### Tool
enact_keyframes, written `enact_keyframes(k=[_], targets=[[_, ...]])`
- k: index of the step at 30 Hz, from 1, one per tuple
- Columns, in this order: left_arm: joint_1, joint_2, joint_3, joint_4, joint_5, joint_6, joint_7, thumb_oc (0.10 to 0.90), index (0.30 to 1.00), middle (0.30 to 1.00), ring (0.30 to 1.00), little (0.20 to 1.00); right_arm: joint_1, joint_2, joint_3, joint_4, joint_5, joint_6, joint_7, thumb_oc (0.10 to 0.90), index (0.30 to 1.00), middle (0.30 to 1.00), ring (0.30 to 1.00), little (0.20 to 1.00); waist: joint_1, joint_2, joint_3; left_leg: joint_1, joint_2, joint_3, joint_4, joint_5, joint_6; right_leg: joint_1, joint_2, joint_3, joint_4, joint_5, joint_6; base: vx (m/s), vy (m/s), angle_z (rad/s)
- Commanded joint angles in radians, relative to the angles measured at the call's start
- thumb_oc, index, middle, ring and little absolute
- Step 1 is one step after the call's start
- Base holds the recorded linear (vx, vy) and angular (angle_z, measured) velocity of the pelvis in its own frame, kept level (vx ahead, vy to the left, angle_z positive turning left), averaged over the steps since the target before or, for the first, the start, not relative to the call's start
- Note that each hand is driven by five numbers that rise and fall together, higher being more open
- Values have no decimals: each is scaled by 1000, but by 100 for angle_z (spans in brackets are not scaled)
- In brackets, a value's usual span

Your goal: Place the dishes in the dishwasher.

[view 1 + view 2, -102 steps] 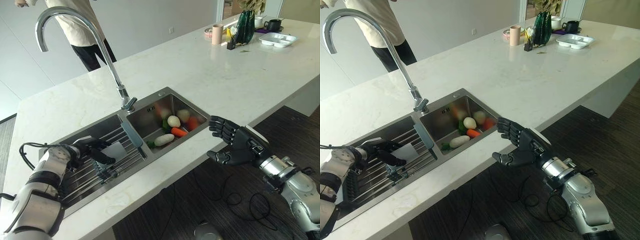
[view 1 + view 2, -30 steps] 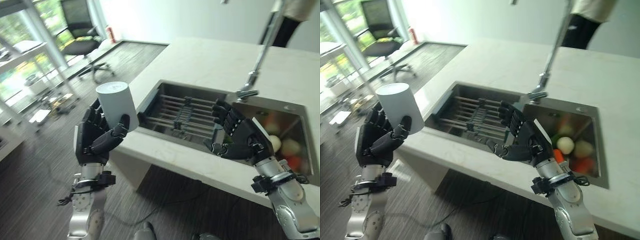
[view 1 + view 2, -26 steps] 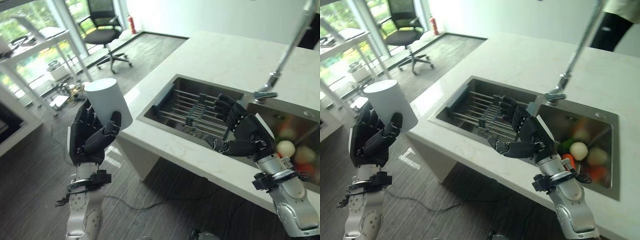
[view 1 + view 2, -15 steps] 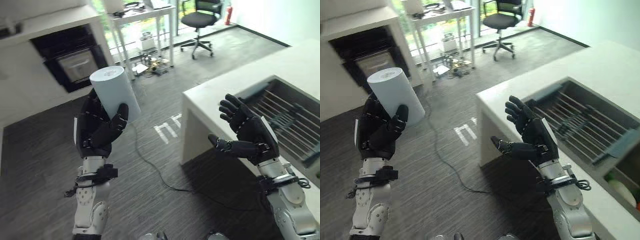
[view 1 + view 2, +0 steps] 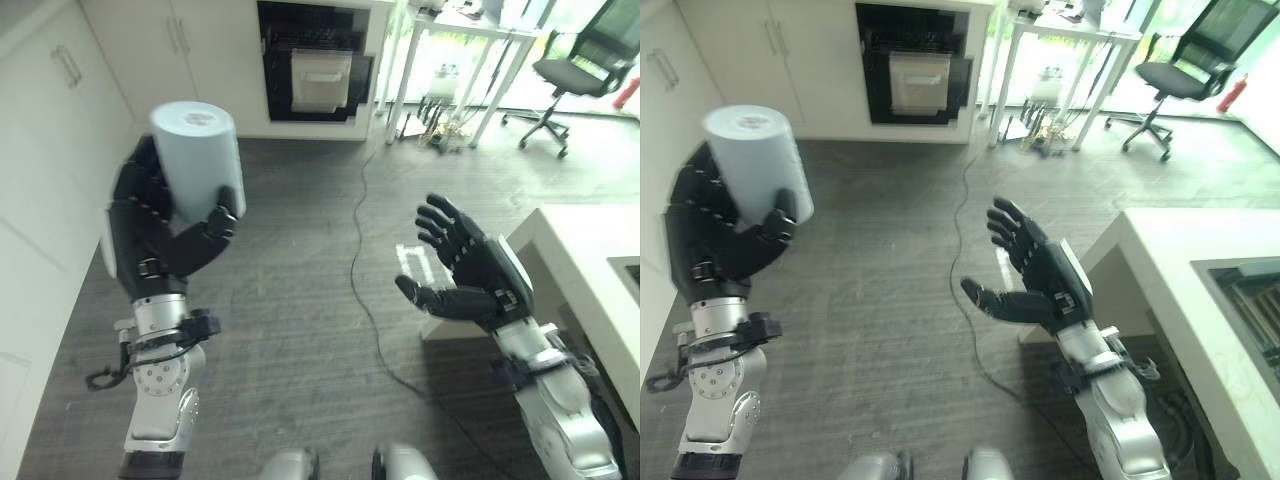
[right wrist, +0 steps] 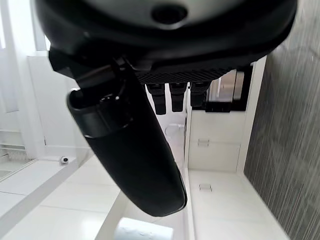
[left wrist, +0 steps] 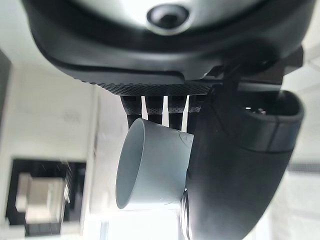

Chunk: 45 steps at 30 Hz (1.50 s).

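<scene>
A: Where was the cup [image 5: 197, 160]?

B: In the left hand [image 5: 160, 235], held up at the robot's left side, upside down with its flat base on top. The fingers wrapped round the back of it and the thumb pressed across the front, so the hand was gripping the cup. The left wrist view showed the same hold, the cup's open rim past the fingers [image 7: 155, 104].

A: And the right hand [image 5: 1040, 280]?

B: Held out in front at the robot's right, palm turned inward, fingers spread and straight, thumb pointing toward the left. It held nothing and touched nothing.

A: What lay ahead of the hands?

B: A built-in appliance [image 5: 318, 68] with a dark front sat in the white cabinets [image 5: 150, 50] along the far wall; I could not tell whether it was the dishwasher. White cabinet fronts also ran down the left edge of the view, just beside the left arm.

A: How much open room was there?

B: A wide stretch of grey wood-grain floor [image 5: 290, 270] lay between the hands and the far wall, crossed by 1 thin cable [image 5: 355, 250] running from the wall toward the robot. On the right, the white counter [image 5: 1160, 270] came in with its corner near the right forearm, and the sink [image 5: 1250, 290] edge showed at the far right. Beyond it stood a white desk [image 5: 1070, 40] with thin legs and an office chair [image 5: 1185, 70], well apart from both hands.
</scene>
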Motion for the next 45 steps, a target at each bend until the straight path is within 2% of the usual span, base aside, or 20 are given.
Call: enact_keyframes(k=[1,3,4,9,15,17,18,20,21,22,25,27,28,30,32,37,40,43,44,45], targets=[[-41,64,16,-153,99,-130,37,400,300,300,300,300,-77,2,-22,-77,42,-135,-10,800,900,900,900,900,-10,9,-124,42,48,-38,-32,-75,-54,72,2,-62,-119,109,47,-32,-91,-20],[-28,73,34,-162,107,-124,42,400,300,300,300,300,-79,6,-7,-88,45,-148,8,800,900,900,900,900,-1,14,-134,39,56,-35,-32,-72,-56,85,6,-61,-119,88,46,-2,-187,-15],[-2,100,-74,-149,109,-163,16,400,300,300,300,300,20,-23,-28,-20,40,-125,-93,800,900,900,900,900,-82,4,-103,40,53,80,-32,-86,-47,72,55,-28,-119,54,13,-23,-247,-4],[-3,77,-87,-151,86,-167,-12,400,300,300,300,300,45,2,-37,-41,27,-125,-78,800,900,900,900,900,-95,2,-134,25,65,92,-32,-89,-50,55,91,15,-119,54,7,-14,-208,-17],[28,81,-60,-144,35,-190,-34,400,300,300,300,300,54,-2,-44,-49,0,-142,-54,800,900,900,900,900,-83,11,-151,40,76,101,-32,-62,-65,67,107,2,-119,37,-12,47,-225,-15],[41,73,-49,-149,0,-188,-55,400,300,300,300,300,42,-10,-36,-50,3,-143,-61,800,900,900,900,900,-66,-9,-140,69,55,113,-32,-10,-81,80,88,-6,-119,31,-26,141,-275,8],[49,69,-50,-151,-14,-191,-61,400,300,300,300,300,42,-18,-32,-54,2,-149,-62,800,900,900,900,900,-56,-30,-127,80,42,122,-28,65,-98,90,67,-7,-119,29,-39,129,-301,-11],[60,65,-54,-147,-26,-207,-65,400,300,300,300,300,44,-27,-22,-51,-12,-165,-67,800,900,900,900,900,-48,-43,-87,-22,70,112,207,134,-132,103,57,-14,-119,38,-67,51,-243,-5],[68,63,-53,-150,-24,-213,-63,400,300,300,300,300,48,-30,-21,-49,-15,-172,-60,800,900,900,900,900,-48,-40,-68,-81,82,99,310,151,-137,105,59,-12,-119,44,-77,87,-133,37],[72,58,-49,-146,-22,-216,-65,400,300,300,300,300,47,-30,-24,-43,-20,-172,-50,800,900,900,900,900,-51,-28,-52,-114,109,86,296,165,-138,110,73,-7,-119,48,-79,154,-39,39],[82,56,-41,-152,-32,-202,-68,400,300,300,300,300,36,-33,-28,-45,-10,-144,-43,800,900,900,900,900,-46,-8,-39,-65,133,106,-8,191,-137,138,90,14,-119,30,-59,192,121,-4],[100,61,-35,-166,-23,-200,-57,400,300,300,300,300,54,-36,-40,-57,3,-137,-21,800,900,900,900,900,-41,36,-44,-162,207,65,-32,158,-153,149,129,20,-119,13,-49,155,228,-25],[108,63,-34,-168,-16,-205,-52,400,300,300,300,300,67,-35,-48,-61,6,-139,-7,800,900,900,900,900,-41,47,-50,-197,231,38,-32,179,-168,152,139,21,-119,7,-50,185,224,-31],[125,61,-30,-161,-15,-232,-47,400,300,300,300,300,94,-40,-55,-69,8,-156,15,800,900,900,900,900,-32,53,-52,-253,258,-23,-32,223,-191,174,150,36,-119,-10,-51,245,261,-21],[131,53,-23,-148,-32,-265,-62,400,300,300,300,300,100,-68,-56,-56,32,-186,27,800,900,900,900,900,-23,55,-59,-268,276,-15,-32,199,-201,194,129,14,-119,-33,-46,336,390,-42],[87,77,-17,-157,-5,-221,-66,400,300,300,300,300,103,-64,-59,-80,63,-169,7,800,900,900,900,900,8,38,-104,-211,210,-9,-32,133,-157,288,53,-11,-119,-62,6,297,303,-28],[35,87,-31,-155,-19,-184,-98,400,300,300,300,300,68,-42,-30,-91,19,-154,-73,800,900,900,900,900,24,21,-123,-195,161,-26,-32,112,-121,325,7,-55,-119,-23,34,309,304,16],[24,89,-32,-156,-29,-179,-123,400,300,300,300,300,54,-21,-23,-94,2,-144,-96,800,900,900,900,900,18,20,-132,-168,119,-49,-32,87,-82,361,-7,-68,-119,107,55,237,255,60],[24,89,-31,-159,-29,-179,-132,400,300,300,300,300,60,-11,-21,-97,-6,-143,-95,800,900,900,900,900,15,27,-136,-152,104,-61,-32,75,-64,360,-11,-71,-63,178,61,266,353,57],[24,87,-29,-166,-18,-171,-133,400,300,300,300,300,69,7,-5,-98,-28,-140,-86,800,900,900,900,900,13,37,-133,-123,76,-83,-32,55,-41,281,-30,-63,130,229,60,277,369,41]])
